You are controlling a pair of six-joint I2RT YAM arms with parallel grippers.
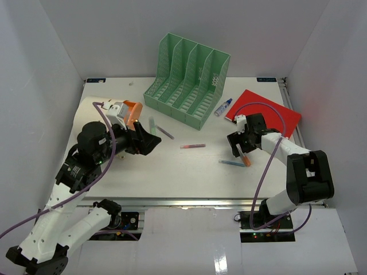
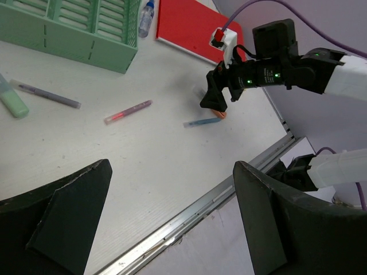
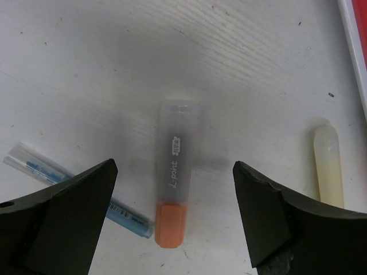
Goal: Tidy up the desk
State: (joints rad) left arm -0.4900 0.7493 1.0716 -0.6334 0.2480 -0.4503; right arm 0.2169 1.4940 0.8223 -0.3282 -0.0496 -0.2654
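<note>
A green file rack [image 1: 186,80] and a red notebook [image 1: 275,114] are sitting on the bench [image 1: 172,175], with pens [image 1: 192,146] lying scattered nearby.

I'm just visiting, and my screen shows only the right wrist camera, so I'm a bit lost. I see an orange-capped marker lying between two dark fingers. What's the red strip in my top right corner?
Observer: It's the edge of a flat red folder lying at the far right of the desk.
Visitor: Is there a second arm somewhere? I can't see one.
Observer: Yes. The left arm's fingers stand open and empty above the left side of the desk, beside a green highlighter.
</note>
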